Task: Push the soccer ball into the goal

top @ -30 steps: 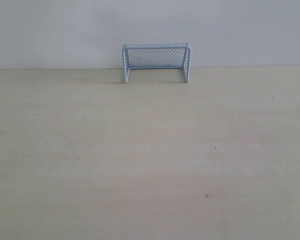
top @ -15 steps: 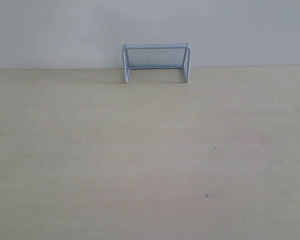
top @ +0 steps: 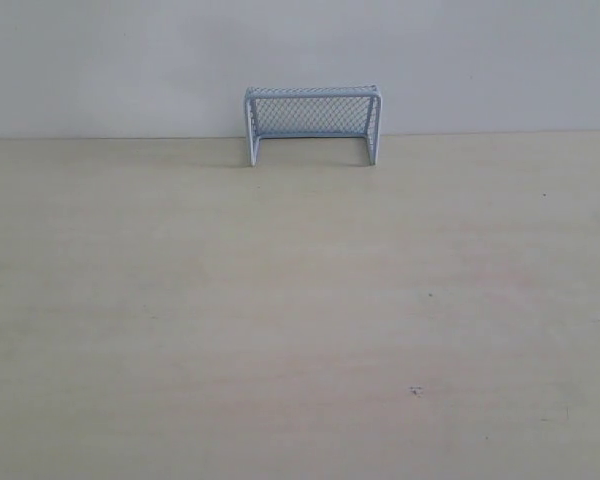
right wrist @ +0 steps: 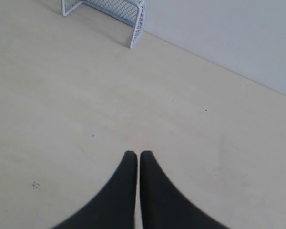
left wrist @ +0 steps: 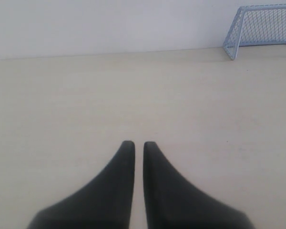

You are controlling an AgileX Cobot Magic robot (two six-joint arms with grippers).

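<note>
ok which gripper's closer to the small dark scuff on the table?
Right. The scuff sits on the table well to the left of the right gripper; the left gripper's view does not show it at all.

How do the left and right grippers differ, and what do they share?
The left gripper shows a thin slit between its tips; on the right gripper they nearly touch. The left gripper faces the wall squarely; the right gripper faces it at a slant. Both are black, hold nothing, and have the goal in view.
</note>
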